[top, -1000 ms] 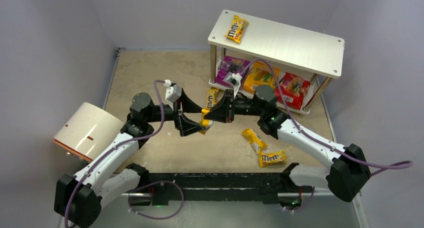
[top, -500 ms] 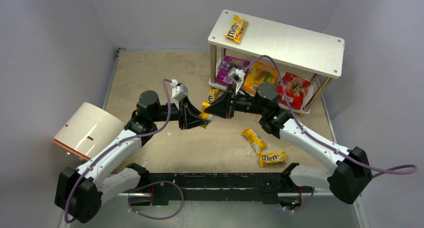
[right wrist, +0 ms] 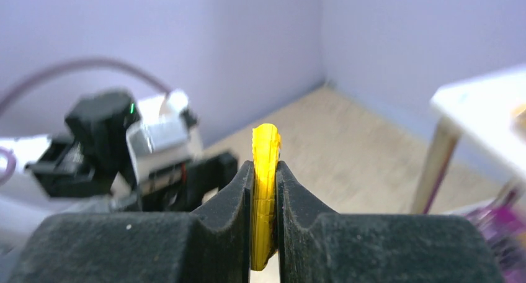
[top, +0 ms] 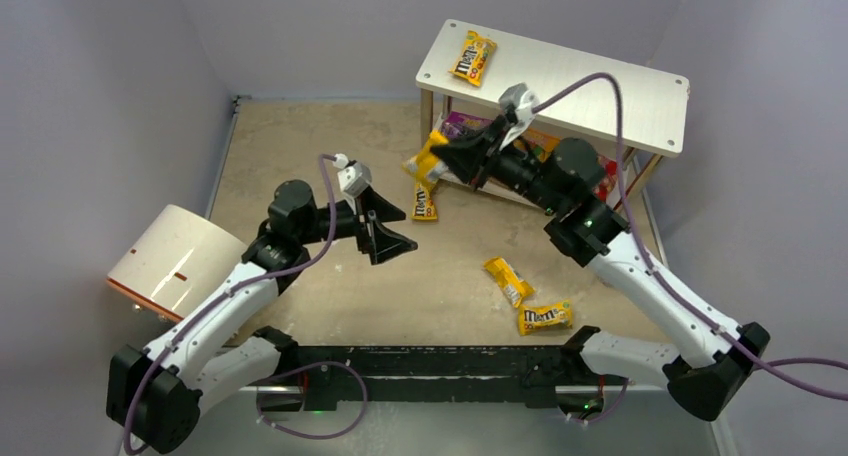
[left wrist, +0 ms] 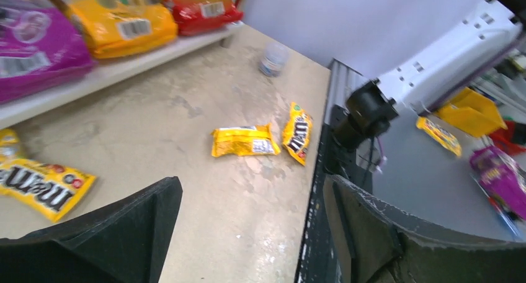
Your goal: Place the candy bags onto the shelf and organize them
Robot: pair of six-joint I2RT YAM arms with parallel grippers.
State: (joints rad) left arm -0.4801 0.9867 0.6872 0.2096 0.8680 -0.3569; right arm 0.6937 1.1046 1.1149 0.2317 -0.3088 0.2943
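Soft even light, blurred left wrist view, defocused background behind yellow packet (right wrist: 265, 149)

Purple pouch (left wrist: 31, 56) cut off, L edge.

Packet (top: 474, 57) on shelf (top: 600, 91) top; pouches (left wrist: 124, 22) on lower tier; loose packets (top: 508, 281) before shelf

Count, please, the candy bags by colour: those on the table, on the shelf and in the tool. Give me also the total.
Yellow M&M's packets: 5, one of them held in the right tool
Purple pouch: 1
Orange pouch: 1
Red pouch: 1
Total: 8
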